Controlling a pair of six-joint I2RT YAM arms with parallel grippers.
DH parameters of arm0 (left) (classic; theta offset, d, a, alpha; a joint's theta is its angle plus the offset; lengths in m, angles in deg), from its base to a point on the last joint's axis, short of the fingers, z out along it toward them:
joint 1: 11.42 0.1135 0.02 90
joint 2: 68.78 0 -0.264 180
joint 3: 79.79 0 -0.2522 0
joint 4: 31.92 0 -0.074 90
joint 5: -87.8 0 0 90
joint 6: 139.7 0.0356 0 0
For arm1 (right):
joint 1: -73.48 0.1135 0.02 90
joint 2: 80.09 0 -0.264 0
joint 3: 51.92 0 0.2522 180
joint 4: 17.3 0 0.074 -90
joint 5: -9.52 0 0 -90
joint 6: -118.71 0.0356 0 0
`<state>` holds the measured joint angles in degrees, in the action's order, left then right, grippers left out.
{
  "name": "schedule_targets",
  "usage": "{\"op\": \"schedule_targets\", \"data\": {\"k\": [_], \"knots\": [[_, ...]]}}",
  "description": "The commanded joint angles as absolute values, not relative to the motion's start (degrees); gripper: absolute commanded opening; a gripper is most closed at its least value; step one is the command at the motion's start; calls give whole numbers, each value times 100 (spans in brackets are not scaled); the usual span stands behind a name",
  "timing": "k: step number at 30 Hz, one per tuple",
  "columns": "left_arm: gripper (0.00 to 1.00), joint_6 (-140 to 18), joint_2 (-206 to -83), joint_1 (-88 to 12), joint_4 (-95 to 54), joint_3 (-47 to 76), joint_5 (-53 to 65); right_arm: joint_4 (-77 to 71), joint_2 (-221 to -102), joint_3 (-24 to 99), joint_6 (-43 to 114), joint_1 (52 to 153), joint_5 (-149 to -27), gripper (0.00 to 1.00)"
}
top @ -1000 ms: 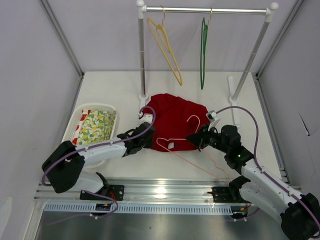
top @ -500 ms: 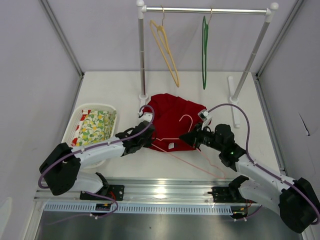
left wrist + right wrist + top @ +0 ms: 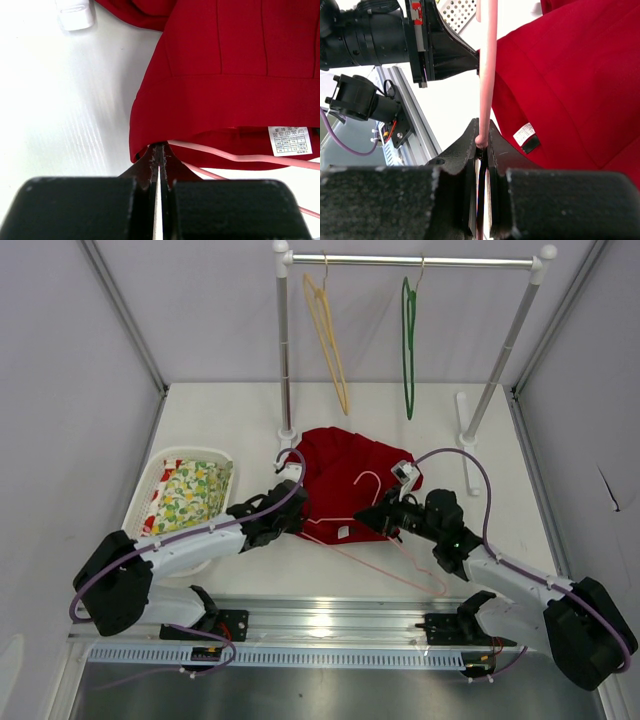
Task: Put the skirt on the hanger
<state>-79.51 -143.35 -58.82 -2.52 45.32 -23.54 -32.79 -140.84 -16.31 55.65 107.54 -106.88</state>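
Note:
The red skirt (image 3: 345,462) lies flat on the table in front of the rack. My left gripper (image 3: 293,523) is shut on its near-left hem; in the left wrist view the closed jaws (image 3: 159,150) pinch the skirt (image 3: 225,95) at its edge. The pale pink hanger (image 3: 392,565) is held over the skirt's near edge with its hook (image 3: 372,480) above the cloth. My right gripper (image 3: 374,518) is shut on the hanger (image 3: 486,65), whose wire runs from between the jaws (image 3: 482,139) toward the left gripper. One hanger arm (image 3: 240,158) sits at the hem opening.
A white basket (image 3: 160,466) with a floral cloth (image 3: 192,492) stands at the left. Behind the skirt is a clothes rack (image 3: 420,260) carrying a yellow hanger (image 3: 330,340) and a green hanger (image 3: 408,340). Its left post (image 3: 285,370) stands just behind the skirt.
My right gripper has carried the pink hanger leftward, bringing its left end up to the skirt's near hem. The left gripper stays at the hem. The yellow hanger swings slightly.

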Motion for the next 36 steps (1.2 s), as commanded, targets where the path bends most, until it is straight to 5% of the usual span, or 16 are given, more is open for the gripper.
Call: {"op": "schedule_targets", "data": {"k": [1,19,36], "knots": [[0,-7818,-14182,-5871,-234,4277,-2514,-3772,-13907,-1732,5613,10776,-10755,0],[0,-7774,-14120,-5756,-217,4242,-2444,-4801,-14381,-1882,5939,10740,-10984,0],[0,-7941,-13734,-5247,-243,4584,-2172,-4098,-14074,-1803,5649,10697,-10870,0]]}}
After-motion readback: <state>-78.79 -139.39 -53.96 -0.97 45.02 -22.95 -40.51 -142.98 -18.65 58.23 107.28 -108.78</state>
